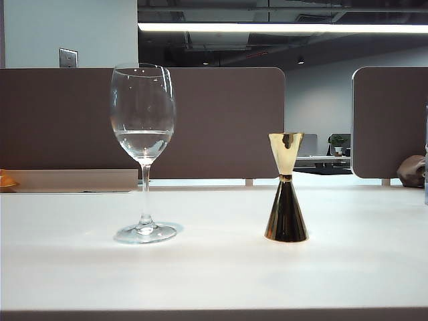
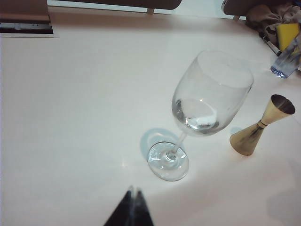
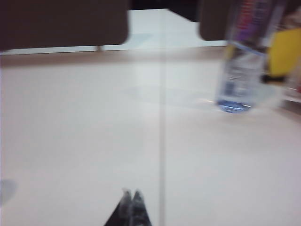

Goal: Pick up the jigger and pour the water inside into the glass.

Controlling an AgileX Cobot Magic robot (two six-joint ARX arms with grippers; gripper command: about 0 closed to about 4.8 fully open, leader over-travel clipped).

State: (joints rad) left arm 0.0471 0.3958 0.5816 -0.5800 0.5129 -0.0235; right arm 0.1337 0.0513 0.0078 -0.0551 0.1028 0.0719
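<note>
Jigger (image 1: 286, 190) upright on bench (image 1: 214, 274), well right of glass (image 1: 143, 150), untouched and free to grasp. Water (image 1: 142, 142) pooled low in glass bowl. Left tool (image 2: 133, 200) closed, empty, parked well above bench. Right tool (image 3: 131, 201) closed, empty, over bare bench away from glass, bottle (image 3: 242, 70) beyond.
</note>
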